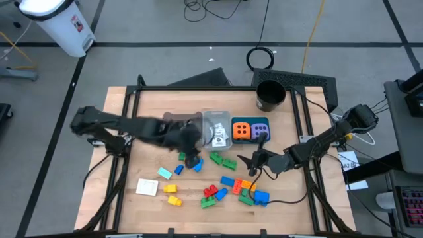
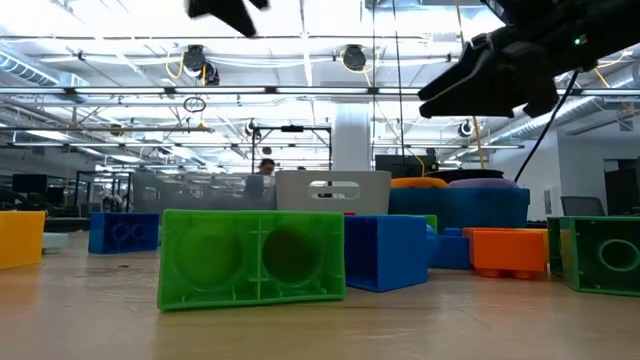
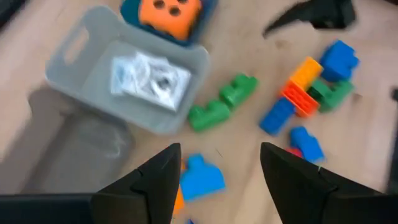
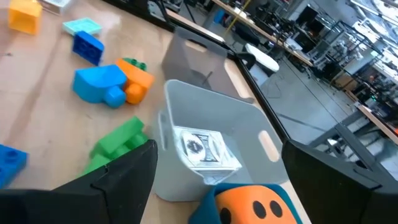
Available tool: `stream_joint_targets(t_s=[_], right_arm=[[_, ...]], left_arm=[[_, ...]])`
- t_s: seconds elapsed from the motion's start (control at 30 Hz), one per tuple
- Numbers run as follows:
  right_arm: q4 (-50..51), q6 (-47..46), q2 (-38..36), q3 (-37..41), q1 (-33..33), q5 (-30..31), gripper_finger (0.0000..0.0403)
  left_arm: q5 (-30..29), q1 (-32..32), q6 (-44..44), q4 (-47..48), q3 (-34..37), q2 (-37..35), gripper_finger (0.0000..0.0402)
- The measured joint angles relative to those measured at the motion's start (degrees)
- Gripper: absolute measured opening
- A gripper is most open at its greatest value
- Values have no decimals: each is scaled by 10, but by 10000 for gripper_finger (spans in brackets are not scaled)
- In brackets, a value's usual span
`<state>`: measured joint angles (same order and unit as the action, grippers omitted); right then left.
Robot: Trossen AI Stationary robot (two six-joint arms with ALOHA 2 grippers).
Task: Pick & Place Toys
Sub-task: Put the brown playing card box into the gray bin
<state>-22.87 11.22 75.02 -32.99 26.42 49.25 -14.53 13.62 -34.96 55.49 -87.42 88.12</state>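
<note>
- A pale wooden surface (image 1: 149,109) carries the scattered toys.
- The blue brick (image 3: 202,177), beside an orange one, lies just under the left gripper (image 3: 217,168), near the clear bin (image 3: 81,56).
- It looks light, rigid and slick; pinching its flat sides seems best.
- Left jaws released, empty; right gripper (image 1: 246,160) gapes over the green bricks (image 1: 223,159).

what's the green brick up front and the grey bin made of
Green brick: looks like glossy moulded plastic, slightly translucent, with round hollows showing through its side. Grey bin: probably matte plastic, thin moulded walls with a cut-out handle slot.
</note>
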Motion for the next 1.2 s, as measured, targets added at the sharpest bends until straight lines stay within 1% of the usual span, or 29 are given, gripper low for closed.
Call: stream_joint_targets(t_s=[0.1,0.27,0.43,0.53,0.6,0.7,0.8,0.87,0.93,1.0,1.03,1.1,1.2], right_arm=[[-1,2,0,0,8,0,331],[-1,4,0,0,11,0,331],[-8,5,0,0,11,1,331],[-20,16,0,0,11,1,331],[-29,25,0,0,11,0,331],[-39,34,0,0,10,0,331],[-44,34,0,0,6,0,331],[-44,34,0,0,2,0,331],[-43,34,0,0,-1,0,331],[-43,34,0,0,-2,0,331],[-43,34,0,0,-2,0,331],[-43,34,0,0,-1,0,331],[-43,31,0,0,-1,0,331]], left_arm=[[-19,75,-94,48,0,-9,228],[1,193,-258,103,0,4,228],[3,301,-356,154,0,41,228],[-2,348,-343,198,1,70,228],[-5,369,-335,198,1,92,228],[-7,391,-306,187,1,123,227],[3,402,-258,198,0,154,227],[11,408,-229,224,0,178,228],[32,409,-220,279,1,198,228],[61,408,-240,337,4,214,228],[76,405,-254,347,9,218,228],[102,392,-261,337,23,219,228],[104,380,-216,317,34,219,228]])
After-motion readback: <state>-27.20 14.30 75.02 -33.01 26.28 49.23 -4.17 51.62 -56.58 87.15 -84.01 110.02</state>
